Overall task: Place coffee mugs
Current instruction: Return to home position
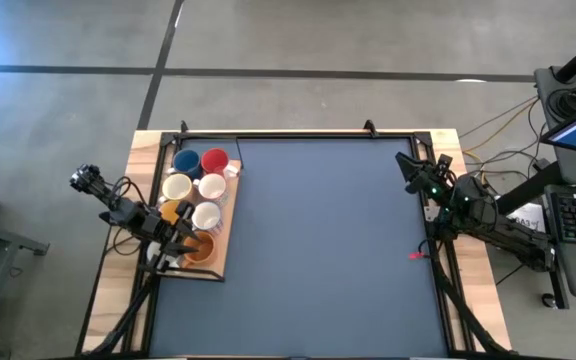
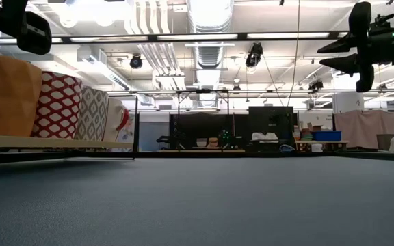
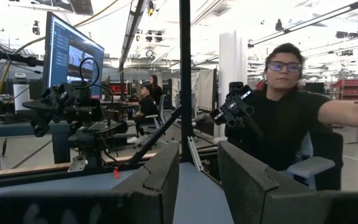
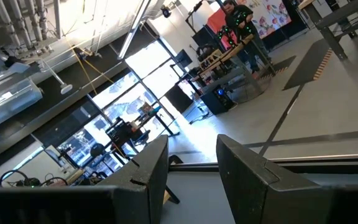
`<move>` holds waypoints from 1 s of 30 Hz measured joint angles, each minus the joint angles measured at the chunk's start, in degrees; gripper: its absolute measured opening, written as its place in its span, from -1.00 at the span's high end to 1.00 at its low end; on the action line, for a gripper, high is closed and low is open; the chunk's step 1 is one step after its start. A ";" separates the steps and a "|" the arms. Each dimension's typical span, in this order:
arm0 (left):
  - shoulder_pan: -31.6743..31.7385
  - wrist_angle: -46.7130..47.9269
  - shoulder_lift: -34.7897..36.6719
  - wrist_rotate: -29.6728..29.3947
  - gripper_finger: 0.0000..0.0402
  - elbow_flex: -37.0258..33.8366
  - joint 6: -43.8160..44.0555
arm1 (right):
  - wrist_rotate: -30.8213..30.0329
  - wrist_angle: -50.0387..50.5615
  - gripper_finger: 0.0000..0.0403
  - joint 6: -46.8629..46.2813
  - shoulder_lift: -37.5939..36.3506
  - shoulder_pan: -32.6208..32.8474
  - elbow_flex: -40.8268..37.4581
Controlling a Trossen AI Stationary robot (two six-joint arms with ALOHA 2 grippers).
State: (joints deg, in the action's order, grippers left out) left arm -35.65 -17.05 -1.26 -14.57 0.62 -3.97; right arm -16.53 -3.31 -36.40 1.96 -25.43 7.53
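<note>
Several coffee mugs stand upright on their bases in two rows on a wooden tray (image 1: 220, 262) at the table's left side: blue (image 1: 187, 161), red (image 1: 215, 160), white (image 1: 176, 186), orange (image 1: 200, 248) and others. In the low view their patterned sides (image 2: 57, 106) show at the left. My left gripper (image 1: 180, 243) hovers open above the tray's near end, beside the orange mug; nothing lies between its fingers (image 3: 197, 149). My right gripper (image 1: 405, 165) waits open and raised at the table's right edge (image 4: 191, 146).
A dark blue mat (image 1: 328, 250) covers the table between the tray and the right arm. A black frame (image 1: 298, 135) runs along the table's far edge. A person (image 3: 284, 118) sits beyond the right side, and a red marker (image 1: 415, 254) lies near the right rail.
</note>
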 joint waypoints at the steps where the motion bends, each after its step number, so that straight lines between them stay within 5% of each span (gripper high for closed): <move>1: 0.00 -0.01 0.00 -0.01 0.53 0.00 0.00 | 0.00 -0.02 0.38 0.00 0.00 0.00 0.00; 12: 0.06 -0.01 0.00 -1.05 0.53 0.00 0.13 | 0.00 0.00 0.38 0.00 0.01 0.01 0.00; 23: 0.12 0.38 0.15 -28.36 0.53 0.00 0.42 | 0.00 -0.01 0.38 0.00 0.02 0.02 0.00; 30: 0.12 0.69 0.15 -30.29 0.53 0.01 0.42 | 0.00 -0.02 0.38 0.00 0.02 0.02 0.00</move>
State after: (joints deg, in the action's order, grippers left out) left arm -35.53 -16.36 -1.10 -44.86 0.63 -3.55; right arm -16.53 -3.33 -36.40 1.98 -25.41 7.53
